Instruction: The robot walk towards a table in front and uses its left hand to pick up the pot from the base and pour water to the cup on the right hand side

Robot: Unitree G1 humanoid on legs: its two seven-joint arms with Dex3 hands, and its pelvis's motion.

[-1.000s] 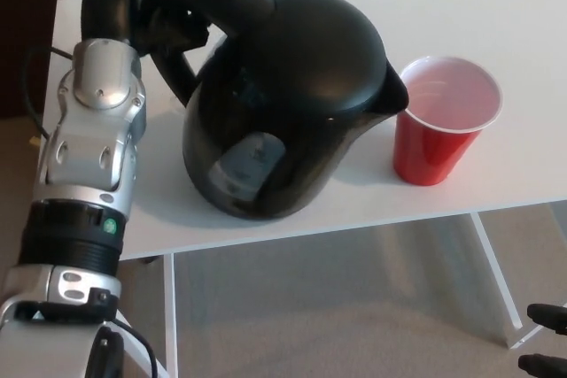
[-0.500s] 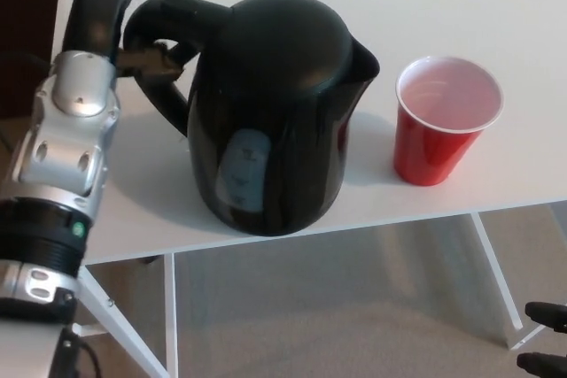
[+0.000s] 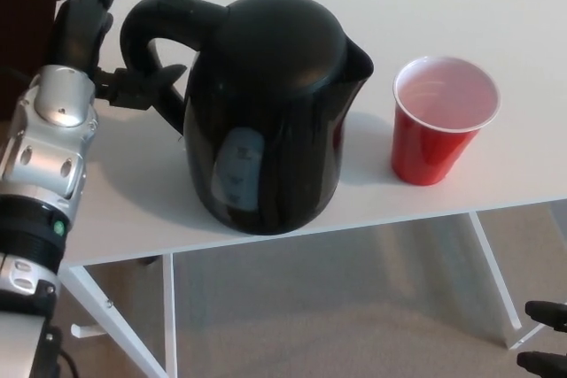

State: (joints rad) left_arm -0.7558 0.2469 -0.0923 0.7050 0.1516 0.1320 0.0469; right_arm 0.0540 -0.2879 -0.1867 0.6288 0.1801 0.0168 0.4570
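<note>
A plain indoor room: white folding table on grey carpet.

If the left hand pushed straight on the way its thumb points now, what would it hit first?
Most likely the kettle's handle: the left hand is open beside it, thumb aimed toward the kettle. Depth is unclear, so contact cannot be ruled out.

Glossy black plastic, matt white board, brushed metal.

The pot looks like smooth black plastic with a soft sheen, and a grey translucent window shows low on its side. The cup is shiny red plastic outside, pale and smooth within. The counter is a flat, matt white surface. The left hand is dull black; the forearm behind it is silvery metal with a satin finish. The floor looks like rough beige carpet.
</note>
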